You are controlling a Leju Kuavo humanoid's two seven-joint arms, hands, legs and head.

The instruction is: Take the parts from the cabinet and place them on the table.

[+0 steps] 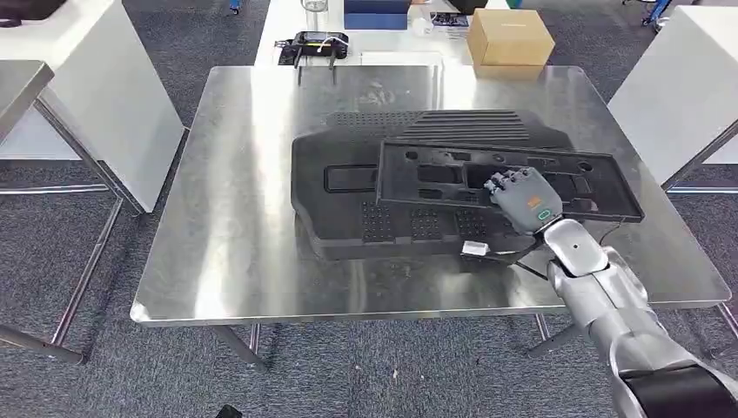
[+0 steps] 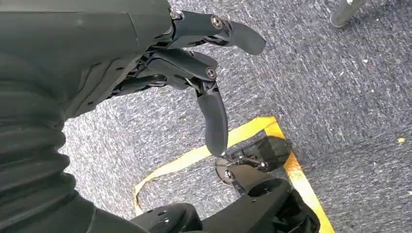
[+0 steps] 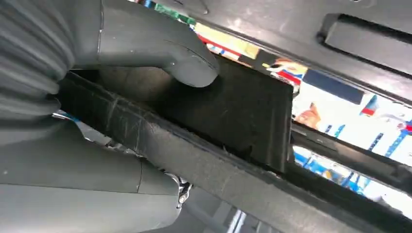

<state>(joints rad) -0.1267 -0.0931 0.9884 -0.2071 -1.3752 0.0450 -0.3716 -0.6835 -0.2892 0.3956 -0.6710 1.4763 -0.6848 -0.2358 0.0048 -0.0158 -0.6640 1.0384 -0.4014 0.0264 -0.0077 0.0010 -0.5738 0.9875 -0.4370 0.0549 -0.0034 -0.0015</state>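
Head view: steel table at centre, with 2 black parts. Large ribbed black panel flat on the top; narrower slotted black panel held up over it, angled toward 4 o'clock. Right hand reaching in from 5 o'clock on a silver arm, clamped onto the near edge of the slotted black panel. Cardboard box beyond the table at 1 o'clock, black handheld controller at 12 o'clock.

Left wrist view: left hand hanging over grey carpet, fingers apart and loosely bent, holding nothing. Yellow floor tape below it.

Right wrist view: thick grey thumb pressed on one face of the slotted black panel's edge, the rest of the hand wrapped under the other side, grip firm
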